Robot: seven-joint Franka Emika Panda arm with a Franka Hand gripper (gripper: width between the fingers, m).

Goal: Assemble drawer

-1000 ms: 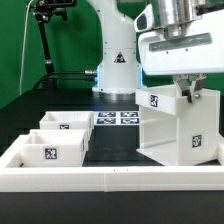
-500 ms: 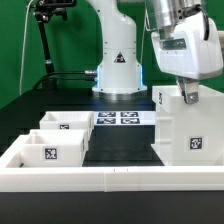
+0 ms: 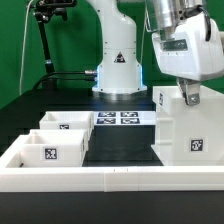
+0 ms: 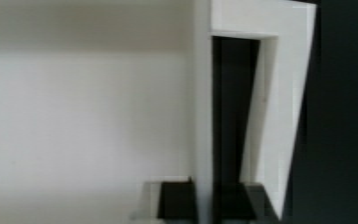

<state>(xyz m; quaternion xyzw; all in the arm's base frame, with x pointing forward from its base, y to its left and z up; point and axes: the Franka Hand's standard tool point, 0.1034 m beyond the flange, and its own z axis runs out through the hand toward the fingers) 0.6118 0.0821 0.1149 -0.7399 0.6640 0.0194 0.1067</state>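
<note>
The white boxy drawer shell (image 3: 186, 135) stands upright at the exterior view's right, with tags on two faces. My gripper (image 3: 188, 94) is at its top edge, shut on one thin wall of the shell. In the wrist view the two dark fingertips (image 4: 179, 203) sit on either side of that white wall (image 4: 206, 110), with the gripper (image 4: 215, 202) closed on it. Two small open-top trays with tags, one (image 3: 66, 125) behind the other (image 3: 47, 151), stand at the exterior view's left, apart from the shell.
The marker board (image 3: 120, 118) lies flat between the trays and the shell, in front of the arm's base (image 3: 118, 75). A low white wall (image 3: 110, 182) edges the black table along the front and left. A dark stand (image 3: 45, 40) rises at the back left.
The shell has turned and shifted toward the exterior view's right in my gripper since a second ago. Over the last half second nothing visibly moved. The trays stayed put.
</note>
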